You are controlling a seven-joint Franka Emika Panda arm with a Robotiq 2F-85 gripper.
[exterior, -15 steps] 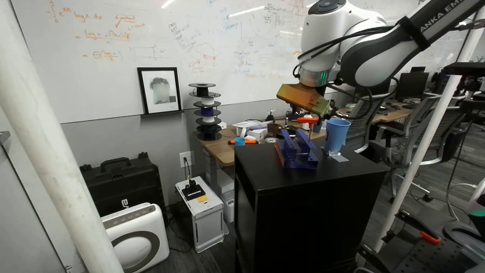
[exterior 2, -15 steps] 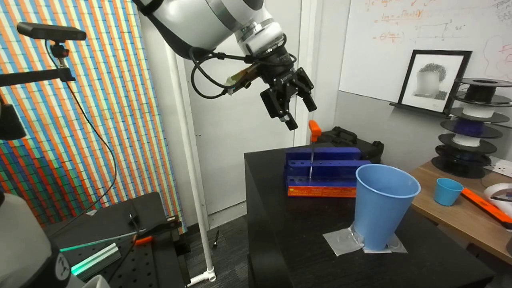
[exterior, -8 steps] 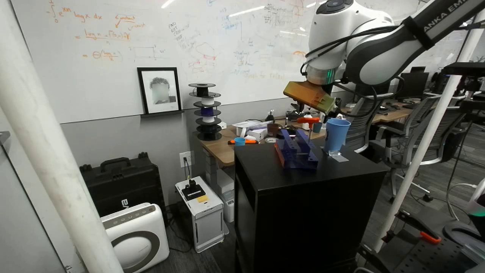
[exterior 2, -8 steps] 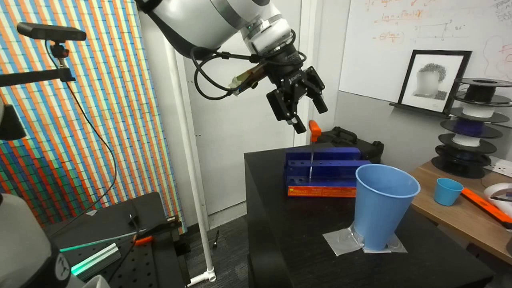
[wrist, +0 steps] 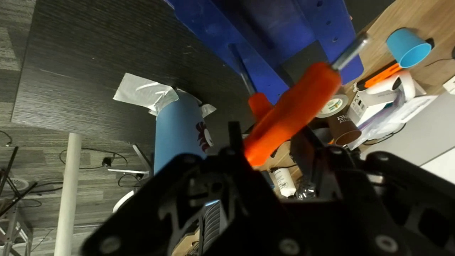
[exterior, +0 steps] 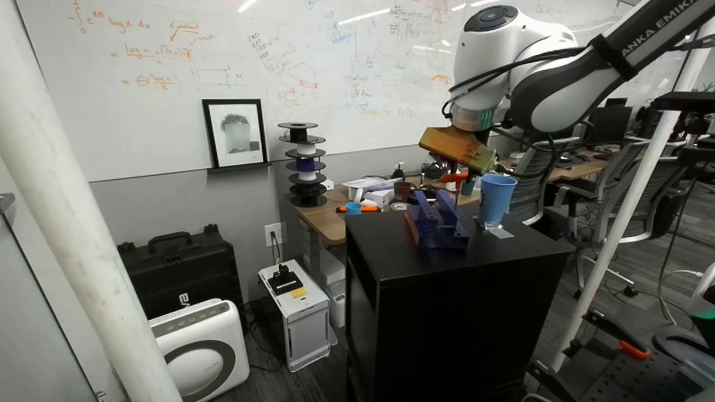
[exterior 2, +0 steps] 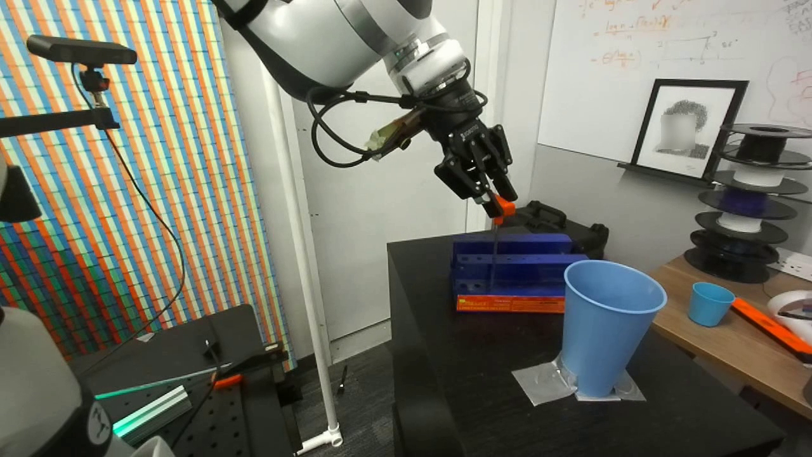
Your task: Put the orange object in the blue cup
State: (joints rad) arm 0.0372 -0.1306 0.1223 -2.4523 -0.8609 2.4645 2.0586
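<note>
Half-spread, our fingers (wrist: 235, 137) appear to flank the handle (wrist: 293, 113); whether they pinch, we cannot tell. Its shank (wrist: 242, 70) stands upright in the rack (exterior 2: 530, 266).

One orange T-handle (wrist: 295, 112); one blue rack (exterior 2: 533, 274); one large blue cup (exterior 2: 604, 343); one framed picture (exterior 2: 688, 130)

Orange handle (wrist: 295, 112), pale-blue cup (exterior 2: 602, 336)

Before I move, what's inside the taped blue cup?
In an exterior view, the blue cup shows only its bare upper inner wall. The near side hides the bottom; I can't tell whether anything lies there.
</note>
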